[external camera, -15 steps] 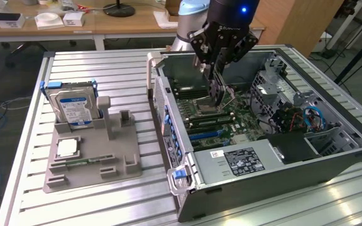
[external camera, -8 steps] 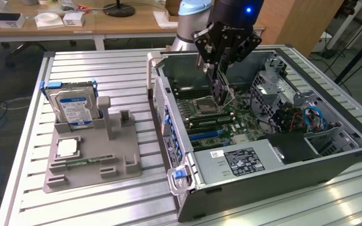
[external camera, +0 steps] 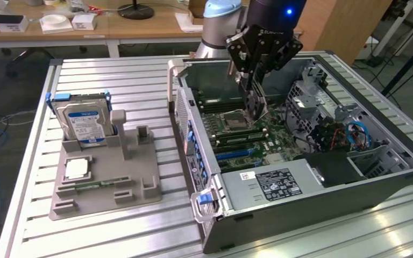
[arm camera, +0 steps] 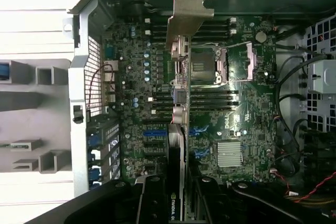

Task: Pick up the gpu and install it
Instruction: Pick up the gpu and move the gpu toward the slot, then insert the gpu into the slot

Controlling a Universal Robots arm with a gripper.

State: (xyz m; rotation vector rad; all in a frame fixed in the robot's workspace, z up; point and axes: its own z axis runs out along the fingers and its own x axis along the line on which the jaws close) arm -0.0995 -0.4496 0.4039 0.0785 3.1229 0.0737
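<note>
The hand point(external camera: 251, 80) is clamped on the gpu point(external camera: 255, 105) and holds the thin black card on edge inside the open computer case point(external camera: 300, 188), which lies on its side along the tabletop's point(external camera: 120, 80) edge at the exterior view's right. The card hangs over the motherboard point(external camera: 264, 140), just beside the CPU socket point(external camera: 234, 121). I cannot tell whether its lower edge touches the board. In the wrist view the card runs edge-on between the two fingers point(arm camera: 152, 203), with its silver bracket point(arm camera: 189, 14) at the end away from the hand. Well apart, near the tabletop's edge at the exterior view's left, a grey holder point(external camera: 106, 188) carries an upright blue-labelled hard drive point(external camera: 84, 123).
</note>
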